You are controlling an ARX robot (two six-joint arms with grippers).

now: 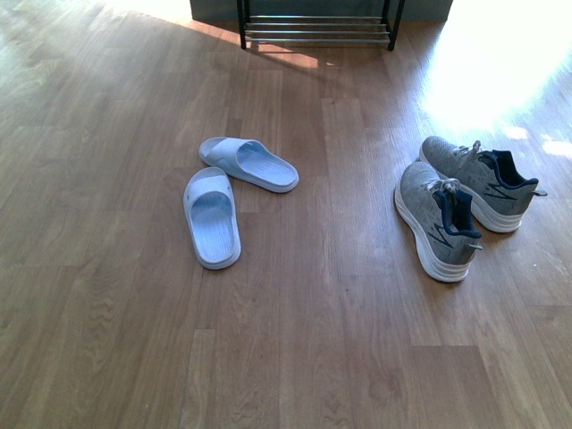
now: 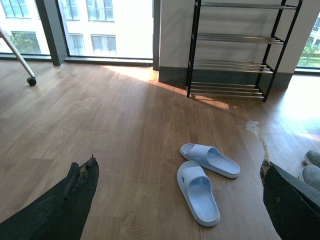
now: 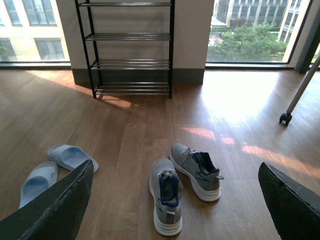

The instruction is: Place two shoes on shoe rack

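Two grey knit sneakers with white soles lie side by side on the wood floor: the nearer sneaker [image 1: 438,221] [image 3: 165,195] and the farther sneaker [image 1: 481,181] [image 3: 197,171]. Left of them lie two pale blue slides: one slide [image 1: 212,217] [image 2: 197,192] nearer, the other slide [image 1: 249,164] [image 2: 210,160] angled behind it. The black shoe rack [image 1: 316,29] [image 2: 234,50] [image 3: 130,50] stands against the far wall. My left gripper [image 2: 180,200] is open above the slides. My right gripper [image 3: 175,200] is open above the sneakers. Neither arm shows in the front view.
Wood floor all around. A caster leg [image 2: 31,80] stands off to the left, another caster leg [image 3: 285,118] to the right. Bright sunlight [image 1: 500,63] falls on the floor right of the rack. Windows line the far wall.
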